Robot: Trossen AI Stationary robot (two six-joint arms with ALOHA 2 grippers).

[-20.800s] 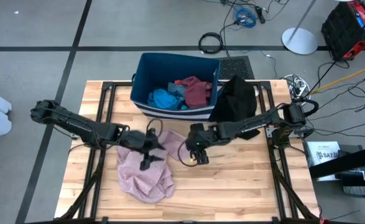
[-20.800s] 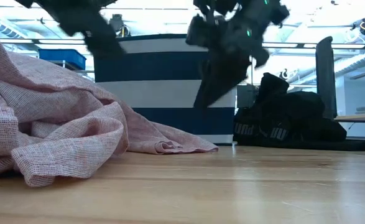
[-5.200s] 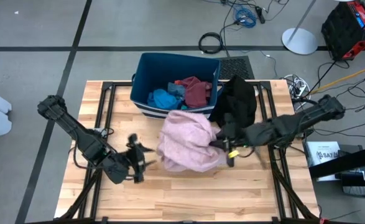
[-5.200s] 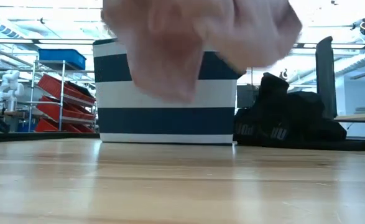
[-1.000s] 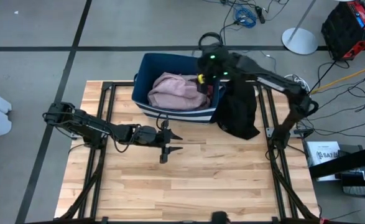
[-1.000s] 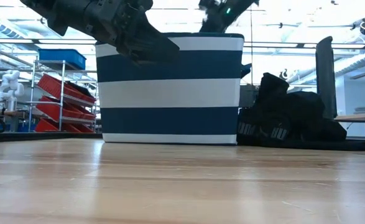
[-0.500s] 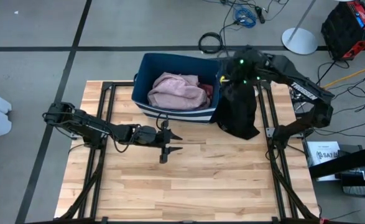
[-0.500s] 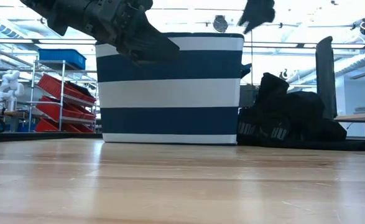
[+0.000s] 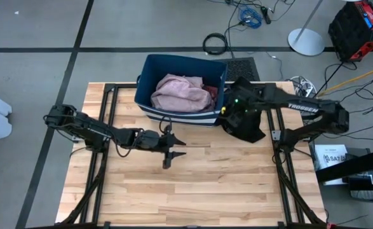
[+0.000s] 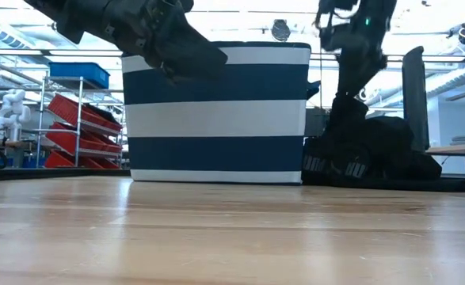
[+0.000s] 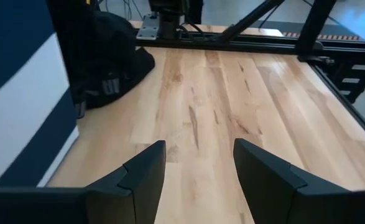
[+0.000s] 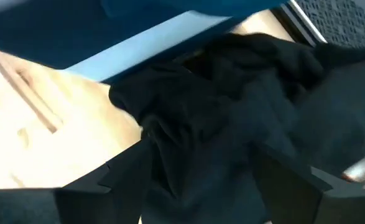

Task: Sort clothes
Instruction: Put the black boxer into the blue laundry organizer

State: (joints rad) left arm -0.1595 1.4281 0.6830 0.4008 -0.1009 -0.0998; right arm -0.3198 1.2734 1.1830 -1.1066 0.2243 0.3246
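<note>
Grey floor with dark seams surrounds a light wooden table (image 9: pixel 192 191) set in a black frame, and loose cables and a white round stand base lie on the floor beyond its far edge. At the far side of the table stands a dark blue bin with white stripes (image 9: pixel 149 70), and a pale pink garment (image 9: pixel 180 91) lies bunched inside it, filling most of the opening, with a bit of maroon cloth (image 9: pixel 211 90) showing at its right edge. Just right of the bin, touching its side, a black garment (image 9: pixel 248 127) lies heaped on the table; from table height it shows as a dark mound with white lettering low on its front (image 10: pixel 351 168). The right gripper (image 9: pixel 232 113) hangs over the bin-side edge of this black heap, and its own wrist camera shows the two dark fingers (image 12: pixel 123 171) spread wide with black cloth between and below them, though whether they touch the fabric cannot be told. The left gripper (image 9: pixel 175 147) is out over the bare boards in front of the bin, well apart from the clothes, its fingers (image 11: pixel 142 171) standing wide apart and holding nothing, with only wood visible between them. From table height the left arm (image 10: pixel 149 36) crosses in front of the upper part of the striped bin.
</note>
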